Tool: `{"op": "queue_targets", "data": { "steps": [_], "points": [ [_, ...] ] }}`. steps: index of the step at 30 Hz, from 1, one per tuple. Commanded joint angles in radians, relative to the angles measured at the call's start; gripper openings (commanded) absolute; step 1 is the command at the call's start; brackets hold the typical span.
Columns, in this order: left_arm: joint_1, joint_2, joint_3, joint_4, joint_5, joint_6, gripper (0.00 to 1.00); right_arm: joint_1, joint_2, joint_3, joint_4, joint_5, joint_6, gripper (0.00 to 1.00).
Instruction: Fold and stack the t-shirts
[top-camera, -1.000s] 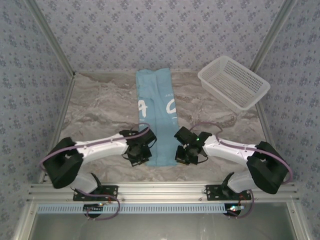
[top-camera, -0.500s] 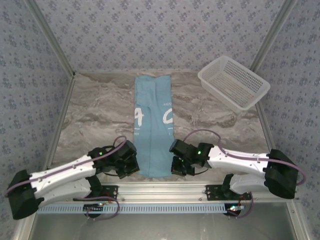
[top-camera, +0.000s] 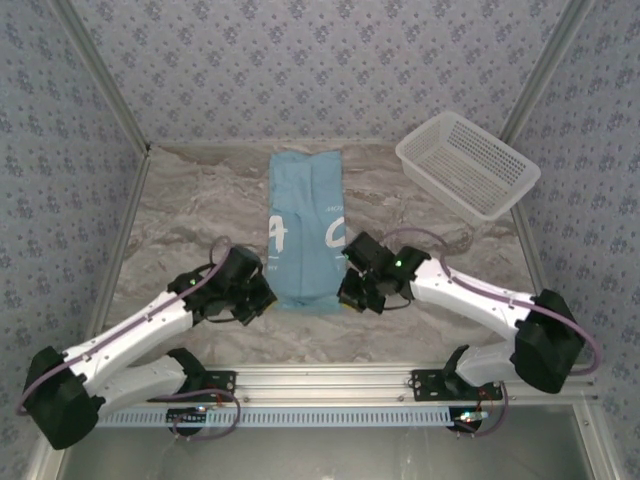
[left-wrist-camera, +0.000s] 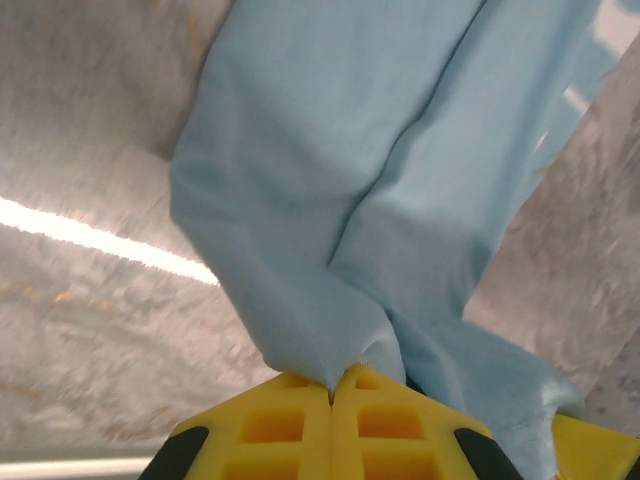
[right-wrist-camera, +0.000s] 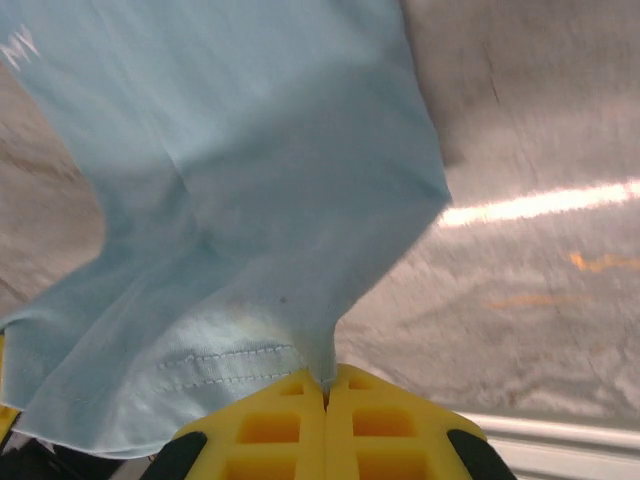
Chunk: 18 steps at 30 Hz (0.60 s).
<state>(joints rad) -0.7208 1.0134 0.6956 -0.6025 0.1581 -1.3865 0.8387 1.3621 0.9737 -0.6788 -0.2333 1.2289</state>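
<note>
A light blue t-shirt (top-camera: 305, 225) folded into a long narrow strip lies lengthwise down the middle of the marble table, white lettering on its chest. My left gripper (top-camera: 268, 297) is shut on the strip's near left corner. My right gripper (top-camera: 345, 295) is shut on its near right corner. The near end is lifted and curls back over the rest. In the left wrist view the blue cloth (left-wrist-camera: 340, 200) rises out of the closed yellow fingers (left-wrist-camera: 290, 430). In the right wrist view the hem (right-wrist-camera: 225, 365) hangs from the closed yellow fingers (right-wrist-camera: 375, 435).
A white plastic mesh basket (top-camera: 467, 163) sits tilted at the back right corner. Bare marble table (top-camera: 190, 215) stretches on both sides of the shirt. Metal frame posts and patterned walls close in the left, right and back.
Both grippers, which had pulled the shirt's near end toward the table's front edge, have moved away from that edge, carrying the end back over the shirt. The visible strip is shorter.
</note>
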Motion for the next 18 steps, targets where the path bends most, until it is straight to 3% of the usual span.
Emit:
{"op": "queue_targets", "data": {
  "steps": [1,8,18],
  "points": [
    [0.071,0.081,0.105,0.038,0.046,0.093,0.0,-0.065,0.071,0.101,-0.053,-0.019,-0.101,0.0],
    [0.201,0.281,0.249,0.07,0.088,0.201,0.0,-0.21,0.277,0.337,-0.066,-0.066,-0.231,0.0],
    [0.334,0.642,0.434,0.15,0.163,0.349,0.0,-0.325,0.578,0.56,-0.05,-0.097,-0.307,0.0]
  ]
}}
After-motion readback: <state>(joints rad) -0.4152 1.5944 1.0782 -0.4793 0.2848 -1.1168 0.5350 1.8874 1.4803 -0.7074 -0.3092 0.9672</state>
